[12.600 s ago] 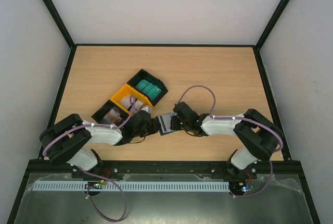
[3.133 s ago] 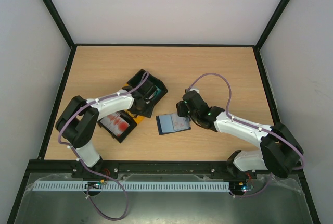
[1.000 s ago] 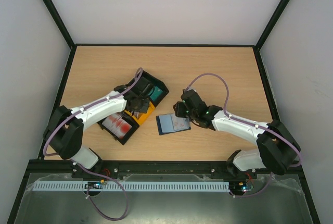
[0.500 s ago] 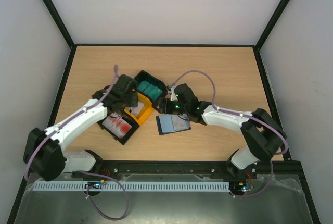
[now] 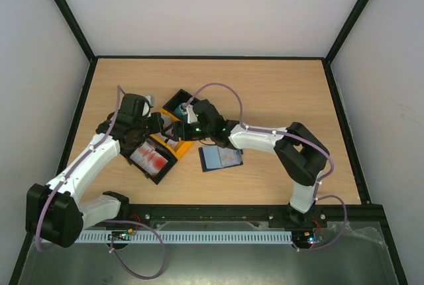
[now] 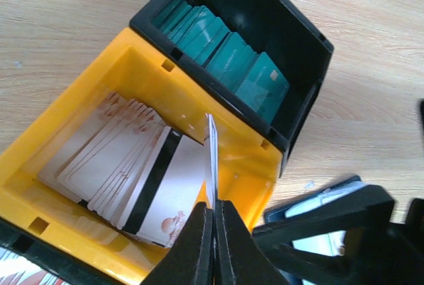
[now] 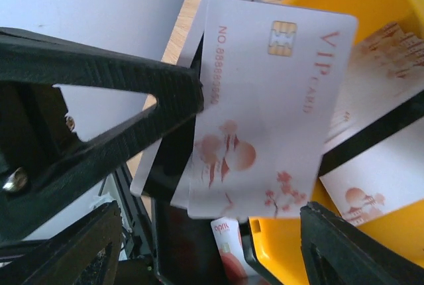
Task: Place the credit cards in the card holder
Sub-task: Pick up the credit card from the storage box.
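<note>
A white credit card with red marks (image 7: 265,106) stands upright over the yellow compartment, seen edge-on as a card (image 6: 211,159) in the left wrist view. My left gripper (image 6: 214,207) is shut on its lower end, seen from above as the left gripper (image 5: 159,126). My right gripper (image 7: 211,211) is open and faces the card's printed side, one finger on each side of it, not touching; from above this right gripper (image 5: 180,124) hangs over the tray. The navy card holder (image 5: 220,158) lies open on the table to the right; a corner of the card holder (image 6: 311,200) shows behind a right finger.
The three-compartment tray (image 5: 159,118) lies slanted left of centre. Its far black compartment holds teal cards (image 6: 225,53), the yellow one whitish cards (image 6: 126,159), the near black one red-marked cards (image 5: 149,159). Both arms crowd over the tray.
My left gripper has drawn back left with a card lifted from the yellow compartment. My right gripper has swung left from the card holder to the tray and opened.
</note>
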Controlling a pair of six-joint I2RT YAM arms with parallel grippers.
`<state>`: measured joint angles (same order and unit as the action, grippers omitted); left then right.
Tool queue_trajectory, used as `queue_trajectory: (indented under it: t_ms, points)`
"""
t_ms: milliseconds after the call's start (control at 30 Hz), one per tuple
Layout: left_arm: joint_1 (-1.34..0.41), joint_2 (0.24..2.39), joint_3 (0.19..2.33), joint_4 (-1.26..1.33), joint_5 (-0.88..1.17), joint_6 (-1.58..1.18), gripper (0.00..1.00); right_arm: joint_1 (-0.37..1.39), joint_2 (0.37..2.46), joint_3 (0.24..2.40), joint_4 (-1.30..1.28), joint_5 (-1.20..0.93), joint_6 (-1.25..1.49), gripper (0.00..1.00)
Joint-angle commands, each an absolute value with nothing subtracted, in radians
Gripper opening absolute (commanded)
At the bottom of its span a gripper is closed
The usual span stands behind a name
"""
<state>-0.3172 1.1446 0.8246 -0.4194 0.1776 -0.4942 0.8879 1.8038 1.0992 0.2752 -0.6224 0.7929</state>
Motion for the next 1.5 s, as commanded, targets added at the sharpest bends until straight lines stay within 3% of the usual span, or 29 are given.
queue_trajectory:
  t_ms: [0, 267, 467, 667, 867, 1233, 1467]
  points:
    - [-0.297, 1.135, 0.815, -0.388, 0.264, -0.506, 0.02, 0.898, 1.856, 1.180, 0.223, -0.592, 0.771, 0.72]
    - [-0.276, 1.125, 0.810, -0.401, 0.315, -0.507, 0.02, 0.901, 1.951, 1.281, 0.073, -0.482, 0.749, 0.66]
    - [-0.266, 1.111, 0.795, -0.453, 0.275, -0.488, 0.02, 0.902, 1.974, 1.298, 0.038, -0.410, 0.765, 0.57]
    - [-0.261, 1.095, 0.795, -0.495, 0.224, -0.476, 0.02, 0.903, 1.968, 1.302, 0.028, -0.402, 0.759, 0.56]
    - [-0.260, 1.038, 0.819, -0.486, 0.251, -0.475, 0.02, 0.898, 1.835, 1.239, 0.064, -0.391, 0.740, 0.59]
    - [-0.264, 0.921, 0.813, -0.251, 0.548, -0.594, 0.02, 0.837, 1.469, 0.939, 0.286, -0.478, 0.820, 0.70]
    - [-0.302, 0.866, 0.759, 0.021, 0.697, -0.833, 0.02, 0.810, 1.371, 0.911, 0.346, -0.566, 0.915, 0.64]
